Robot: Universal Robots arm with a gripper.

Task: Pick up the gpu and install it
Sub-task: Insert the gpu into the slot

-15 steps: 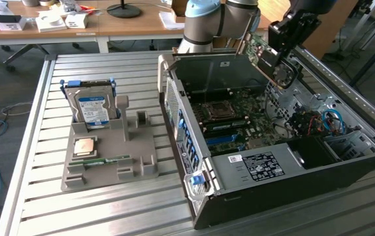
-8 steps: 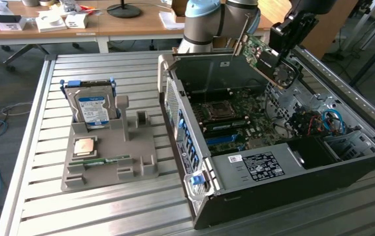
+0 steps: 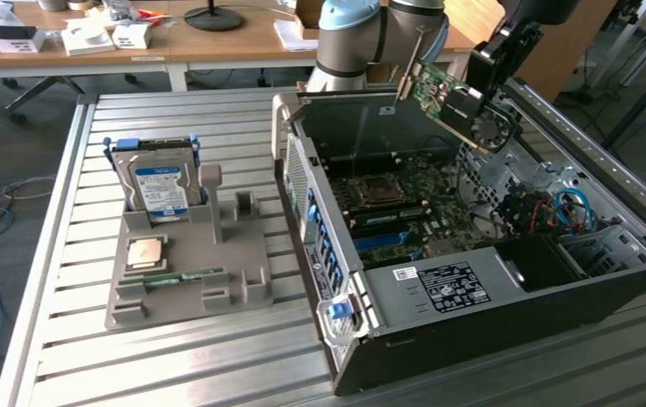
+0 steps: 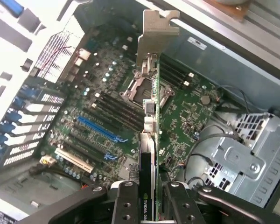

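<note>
The gpu (image 3: 450, 95), a green card with a black round fan and a silver end bracket, hangs tilted in the air over the back right of the open computer case (image 3: 459, 292). My gripper (image 3: 492, 68) is shut on the card's upper edge. In the wrist view the gpu (image 4: 151, 135) appears edge-on, its silver bracket (image 4: 157, 28) pointing away from me, with my gripper (image 4: 151, 207) clamping it from both sides between two black fingers (image 4: 126, 205). Below the card lies the motherboard (image 4: 102, 107) with its blue slot (image 4: 101, 129) and a white slot (image 4: 74, 160).
On the slatted metal table (image 3: 63, 254) at the exterior view's left, a grey fixture (image 3: 204, 254) holds a silver-and-blue hard drive (image 3: 163, 182), a processor chip (image 3: 146, 253) and a narrow green memory stick (image 3: 193, 276). Cables and a drive cage (image 4: 242, 154) fill the case's side. Desks stand behind.
</note>
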